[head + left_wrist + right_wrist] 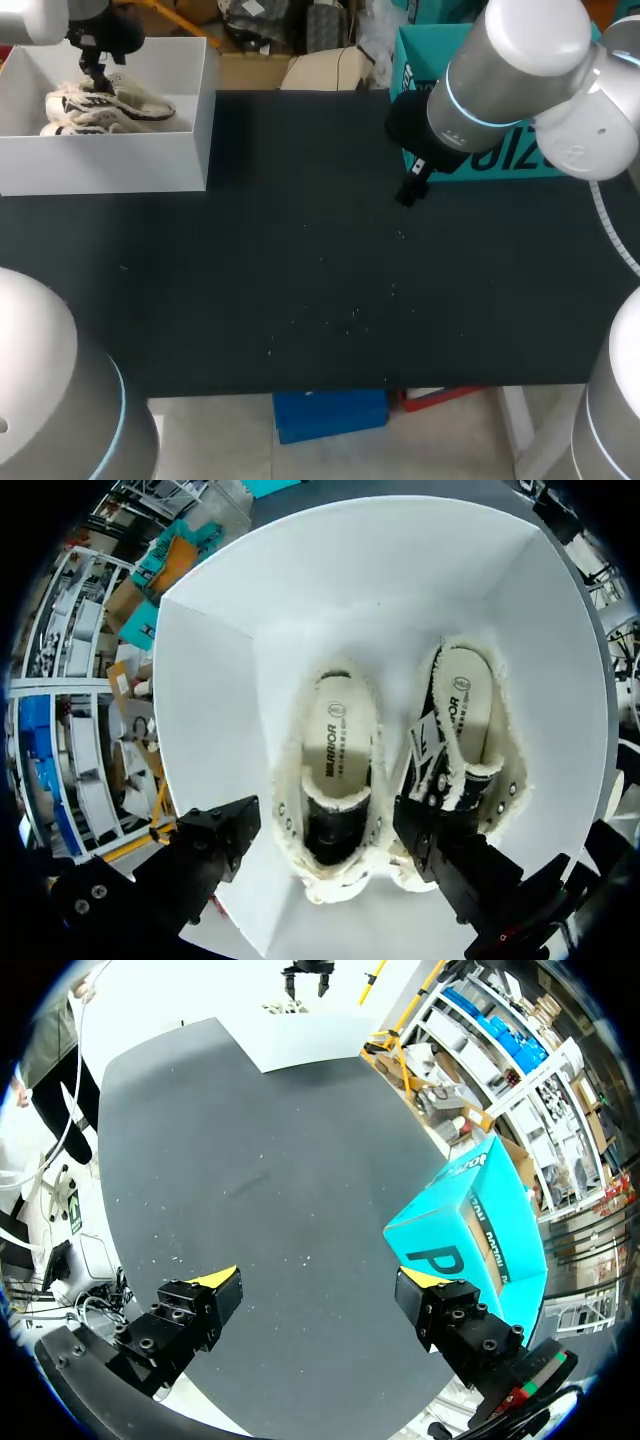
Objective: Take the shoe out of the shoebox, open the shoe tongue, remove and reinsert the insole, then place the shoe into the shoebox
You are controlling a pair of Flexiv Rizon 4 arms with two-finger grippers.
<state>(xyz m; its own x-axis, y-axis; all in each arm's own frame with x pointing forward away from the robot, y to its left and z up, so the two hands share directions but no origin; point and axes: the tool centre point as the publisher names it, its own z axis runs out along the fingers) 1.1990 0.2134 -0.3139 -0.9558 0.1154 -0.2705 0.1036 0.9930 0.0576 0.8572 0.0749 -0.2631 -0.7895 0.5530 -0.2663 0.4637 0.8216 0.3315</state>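
Two shoes (338, 750) sit in the shoebox (200, 710) — left end effector (322, 828) spread above.

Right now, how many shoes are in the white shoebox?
2, side by side in the shoebox: one shoe between the left end effector's open fingers, the other shoe beside one finger.

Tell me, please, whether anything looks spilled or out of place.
Only small pale specks scattered across the middle of the dark table, like crumbs or lint. The two shoes sit neatly in the shoebox.
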